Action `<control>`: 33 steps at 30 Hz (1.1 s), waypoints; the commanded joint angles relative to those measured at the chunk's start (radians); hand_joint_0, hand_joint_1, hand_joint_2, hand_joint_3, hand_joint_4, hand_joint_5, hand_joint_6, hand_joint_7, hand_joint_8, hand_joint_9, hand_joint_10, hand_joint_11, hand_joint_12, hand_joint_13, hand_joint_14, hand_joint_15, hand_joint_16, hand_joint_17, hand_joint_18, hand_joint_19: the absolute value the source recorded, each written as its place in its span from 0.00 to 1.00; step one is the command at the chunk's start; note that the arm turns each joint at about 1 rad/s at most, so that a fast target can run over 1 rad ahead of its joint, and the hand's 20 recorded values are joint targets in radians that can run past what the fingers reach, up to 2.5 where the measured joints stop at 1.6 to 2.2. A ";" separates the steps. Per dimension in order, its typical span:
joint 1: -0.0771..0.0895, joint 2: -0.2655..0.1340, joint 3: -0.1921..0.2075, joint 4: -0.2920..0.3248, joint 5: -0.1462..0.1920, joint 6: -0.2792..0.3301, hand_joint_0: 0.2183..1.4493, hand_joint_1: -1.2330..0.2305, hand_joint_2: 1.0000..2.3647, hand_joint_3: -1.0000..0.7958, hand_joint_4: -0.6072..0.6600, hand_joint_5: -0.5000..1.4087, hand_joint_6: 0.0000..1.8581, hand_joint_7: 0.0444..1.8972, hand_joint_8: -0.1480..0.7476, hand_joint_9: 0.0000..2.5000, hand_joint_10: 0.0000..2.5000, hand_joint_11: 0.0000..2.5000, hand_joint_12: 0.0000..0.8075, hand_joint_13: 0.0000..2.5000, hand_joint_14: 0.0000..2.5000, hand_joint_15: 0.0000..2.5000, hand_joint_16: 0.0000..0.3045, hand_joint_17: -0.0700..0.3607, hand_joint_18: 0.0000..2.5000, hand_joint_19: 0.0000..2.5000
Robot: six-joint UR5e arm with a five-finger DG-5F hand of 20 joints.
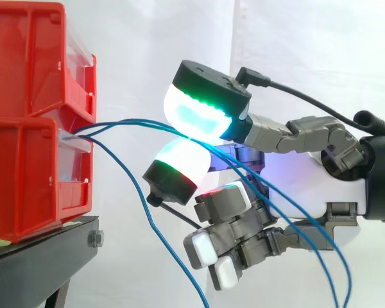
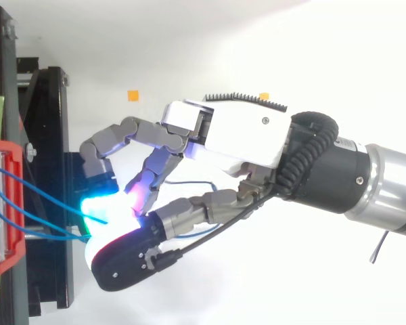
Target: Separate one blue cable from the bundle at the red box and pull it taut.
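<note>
Slack strands of the bundle (image 1: pixel 122 168) hang nearest the side camera. They sag from the red box and trail down across the front of the hand (image 1: pixel 308 186), ending below the side view's lower edge.

Behind them, the hand is clamped on one blue cable (image 1: pixel 141 121), which is pinched between two large glowing fingertips (image 1: pixel 202 109) that meet pad to pad. The other fingers (image 1: pixel 202 247) are curled under the palm and hold nothing that can be seen. A second strand runs close past the pinch, and it is not possible to tell whether that strand is caught as well.

The gripped cable runs almost level from the pads to the red box (image 1: pixel 25 179), with a slight bow along its length. It leaves the box at the front lip, just beneath the upper red bin (image 1: pixel 32 58). From above, the blue strands reach from the box toward the glowing pads.

The bins sit on a black stand (image 1: pixel 45 256) in front of the white curtain (image 1: pixel 147 38).

The separating step looks largely complete, and the work now appears to be tightening the cable. The next move probably means drawing the hand straight back from the box. The pinch would have to stay firm until the bow flattens, and the strands lying across the hand would have to stay behind.
</note>
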 commanded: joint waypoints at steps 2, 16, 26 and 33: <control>-0.005 0.000 0.000 -0.005 -0.006 0.000 0.47 0.19 0.00 0.28 0.37 0.19 0.49 0.82 0.53 0.50 0.01 0.50 0.50 0.42 0.01 0.31 0.18 0.44 0.35 0.29; 0.000 0.000 0.000 -0.037 -0.012 0.009 0.37 0.12 0.00 0.28 0.51 0.20 0.49 0.74 0.53 0.50 0.01 0.50 0.50 0.41 0.01 0.31 0.18 0.44 0.35 0.30; 0.000 0.000 0.000 -0.037 -0.012 0.009 0.33 0.09 0.00 0.28 0.52 0.19 0.49 0.74 0.53 0.48 0.01 0.49 0.51 0.41 0.01 0.31 0.18 0.45 0.34 0.30; 0.002 0.002 0.000 -0.035 -0.009 0.009 0.18 0.18 0.00 0.28 0.53 0.20 0.49 0.68 0.58 0.50 0.01 0.48 0.57 0.42 0.01 0.31 0.21 0.50 0.38 0.29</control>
